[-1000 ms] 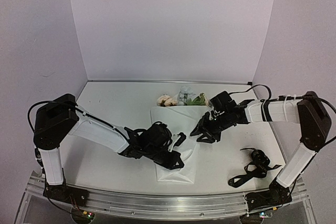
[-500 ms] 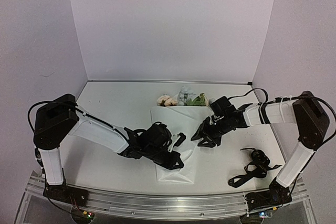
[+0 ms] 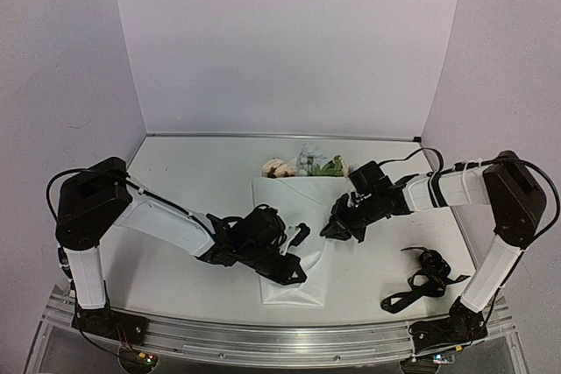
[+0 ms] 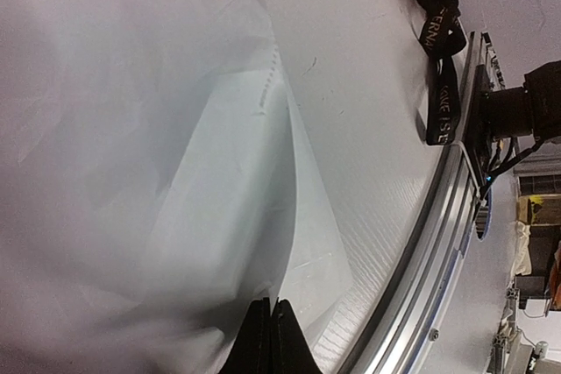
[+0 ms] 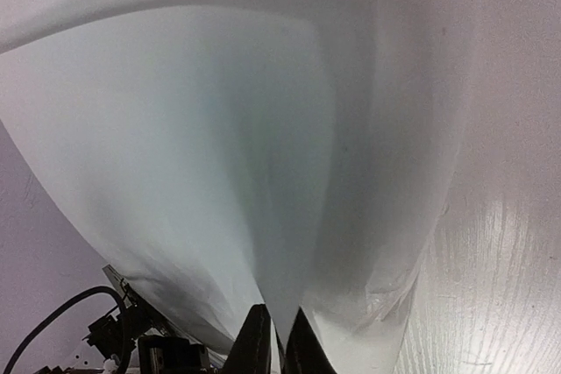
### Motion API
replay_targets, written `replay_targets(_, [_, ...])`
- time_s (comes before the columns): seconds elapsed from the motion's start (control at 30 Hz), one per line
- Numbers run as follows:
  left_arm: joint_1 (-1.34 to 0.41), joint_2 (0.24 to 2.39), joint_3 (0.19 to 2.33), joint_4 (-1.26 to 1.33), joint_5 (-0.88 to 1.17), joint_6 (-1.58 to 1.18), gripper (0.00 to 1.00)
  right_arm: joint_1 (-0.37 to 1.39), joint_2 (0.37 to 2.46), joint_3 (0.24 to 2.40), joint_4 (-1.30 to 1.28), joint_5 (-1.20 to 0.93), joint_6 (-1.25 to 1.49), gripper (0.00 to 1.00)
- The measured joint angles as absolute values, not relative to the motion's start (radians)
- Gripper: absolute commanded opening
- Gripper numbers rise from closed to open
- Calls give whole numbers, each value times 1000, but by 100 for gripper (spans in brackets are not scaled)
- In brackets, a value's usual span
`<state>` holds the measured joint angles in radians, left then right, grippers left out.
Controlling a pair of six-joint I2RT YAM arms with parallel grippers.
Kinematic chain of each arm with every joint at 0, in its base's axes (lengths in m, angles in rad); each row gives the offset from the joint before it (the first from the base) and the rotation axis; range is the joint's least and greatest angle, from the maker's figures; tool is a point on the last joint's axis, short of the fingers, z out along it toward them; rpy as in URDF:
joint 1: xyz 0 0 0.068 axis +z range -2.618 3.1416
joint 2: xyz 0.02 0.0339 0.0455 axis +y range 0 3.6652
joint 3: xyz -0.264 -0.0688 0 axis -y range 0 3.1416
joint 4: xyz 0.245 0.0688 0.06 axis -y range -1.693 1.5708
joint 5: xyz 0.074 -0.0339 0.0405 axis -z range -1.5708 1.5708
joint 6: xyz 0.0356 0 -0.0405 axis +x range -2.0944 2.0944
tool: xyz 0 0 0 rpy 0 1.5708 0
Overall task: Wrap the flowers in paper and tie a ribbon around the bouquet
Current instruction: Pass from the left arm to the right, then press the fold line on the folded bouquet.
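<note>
The white paper (image 3: 285,201) lies in the middle of the table, its near part lifted into folds. The flowers (image 3: 302,165), peach and pale blooms with green leaves, stick out past its far edge. My left gripper (image 3: 294,271) is shut on the paper's near corner; in the left wrist view the gripper (image 4: 270,306) pinches a thin edge of paper (image 4: 175,146). My right gripper (image 3: 334,230) is at the paper's right edge. Its wrist view shows the gripper (image 5: 279,326) shut on a fold of paper (image 5: 219,129). The black ribbon (image 3: 425,279) lies bunched at the near right.
In the left wrist view the ribbon (image 4: 443,67) with pale lettering lies close to the table's metal front rail (image 4: 421,260). Lilac walls close off the back and both sides. The right arm's base stands just in front of the ribbon.
My right gripper has slid a little left and down onto the paper's right edge and closed on it. The left gripper has kept its hold without moving.
</note>
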<state>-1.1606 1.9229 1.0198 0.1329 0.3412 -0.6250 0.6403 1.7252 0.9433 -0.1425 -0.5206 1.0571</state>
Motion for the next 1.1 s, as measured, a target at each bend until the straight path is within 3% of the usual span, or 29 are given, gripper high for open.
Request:
replay_targets(0.13, [-1161,1885,1003,132,346,-629,23,640,1727,939,-140,-518,1047,0])
replay_targets(0.23, [-1161,1796,964,126,338,-631,27,640,1729,932,-139,-513,1038,0])
replay_targets(0.4, [-1153,1611,914,101,283,-647,16,640,1737,921,-139,-502,1026,0])
replay_targets(0.57, [-1070,1522,832,111,227,-687,15,640,1738,918,-139,-490,1021,0])
replay_targets(1.1, [-1002,1763,792,150,282,-747,10,640,1747,918,-146,-487,1004,0])
